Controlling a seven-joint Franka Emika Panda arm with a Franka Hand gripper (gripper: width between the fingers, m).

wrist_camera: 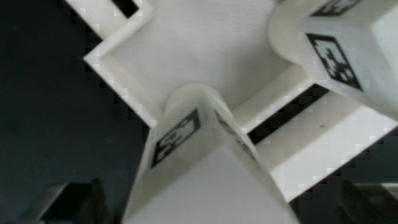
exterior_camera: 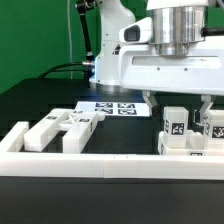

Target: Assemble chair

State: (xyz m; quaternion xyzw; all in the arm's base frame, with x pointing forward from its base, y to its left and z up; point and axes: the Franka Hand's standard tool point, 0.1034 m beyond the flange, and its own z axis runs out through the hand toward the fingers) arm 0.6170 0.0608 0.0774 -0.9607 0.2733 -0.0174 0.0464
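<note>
We see the gripper (exterior_camera: 180,105) at the exterior view's right, low over the half-built chair (exterior_camera: 190,142). Its jaws are spread wide and pinch nothing. Between the fingers stands an upright leg (exterior_camera: 175,125) with a tag on its face. In the wrist view this leg (wrist_camera: 199,150) runs between the two dark fingertips with a gap on each side. A second tagged leg (exterior_camera: 214,127) stands just beside it, toward the right edge. Some loose parts (exterior_camera: 55,133) lie at the exterior view's lower left, behind the border rail (exterior_camera: 110,165). The marker board (exterior_camera: 110,106) is in the middle, farther back.

We judge that the step in hand concerns this leg. To do it well, we should keep the fingers centred on it and turn the wrist to square them with its flat faces. One finger is near the neighbour leg, and a side push could tilt that leg. If we close, we should close slowly on the flat faces, not on the corners. Whether the leg is fully seated, we cannot tell.
</note>
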